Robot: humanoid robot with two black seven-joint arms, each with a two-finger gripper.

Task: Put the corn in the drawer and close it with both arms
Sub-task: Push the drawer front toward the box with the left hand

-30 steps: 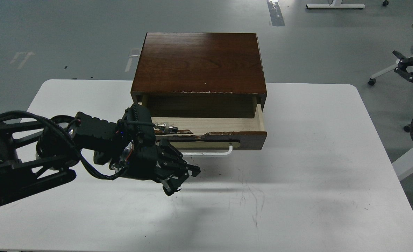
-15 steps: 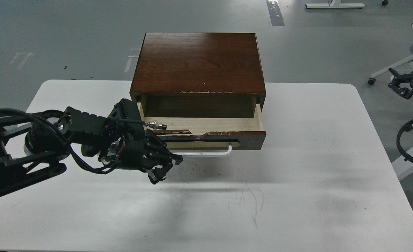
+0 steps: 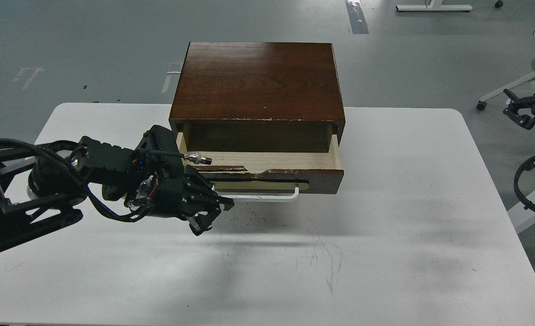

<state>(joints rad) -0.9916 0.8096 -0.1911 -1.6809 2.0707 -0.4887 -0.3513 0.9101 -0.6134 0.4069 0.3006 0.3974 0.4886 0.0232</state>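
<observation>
Dark brown chipped wood fronts your wide shallow drawer (image 3: 267,174) at centre frame, and it's pulled open, pale wood floor showing, white bar handle (image 3: 260,197) slung below the brass-coloured plate. Your black left gripper (image 3: 210,215) hangs over the white table (image 3: 385,235) at left of centre, just beside the handle's left end, gripping nothing; whether its jaws are parted, you can't tell. At the right edge a dark claw (image 3: 521,113) shows. No yellow corn in view.
</observation>
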